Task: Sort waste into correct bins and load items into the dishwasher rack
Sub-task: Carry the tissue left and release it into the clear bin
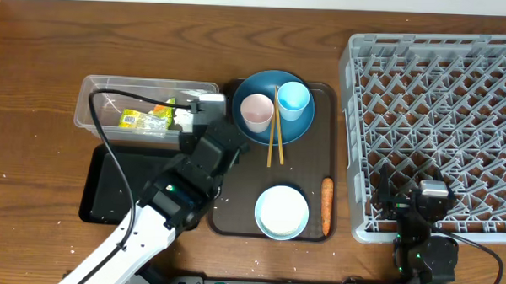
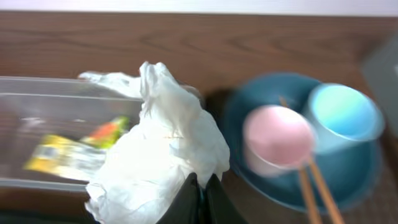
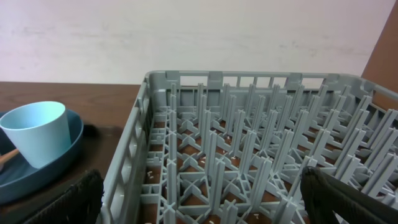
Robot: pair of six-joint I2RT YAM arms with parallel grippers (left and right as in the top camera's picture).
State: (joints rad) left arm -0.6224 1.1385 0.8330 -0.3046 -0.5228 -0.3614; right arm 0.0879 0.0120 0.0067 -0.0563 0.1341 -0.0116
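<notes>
**Item under handling.** The tissue (image 2: 161, 143) is off the desk, crumpled, at the right end of the clear tub (image 1: 145, 82), between the tub and the blue plate (image 1: 297, 128). Whether it hangs over the tub's inside or over its rim cannot be told.

**Grip.** The left pincer (image 2: 200, 183) is closed tight on a lower fold of the tissue. Most of the paper stands loose above and to the left of the fingers.

**Risks noted.**
- The hold is on one fold only. A quick swing may tear it or let it slip, dropping the tissue on the desk (image 1: 37, 50) or the brown tray (image 1: 316, 161).
- If released at the rim, the loose bulk may drape over the tub wall and slide outside.
- Thin paper may cling to a finger after opening and ride away with the arm.
- The pink cup (image 1: 256, 113), the light blue cup (image 1: 294, 98) and the chopsticks (image 1: 277, 130) sit on the plate just beside the wrist, and a sideways drift could knock them.
- Bin choice: a snack wrapper (image 1: 144, 119) lies in the tub, and the black tray (image 1: 95, 195) lies under the arm. Confusing the two would spoil the sort.

**Elsewhere.** The bowl (image 1: 282, 212) and carrot (image 1: 326, 205) lie untouched on the brown tray. The right pincer (image 3: 205, 208) is spread wide and empty at the near corner of the rack (image 1: 440, 106), which holds nothing visible.
</notes>
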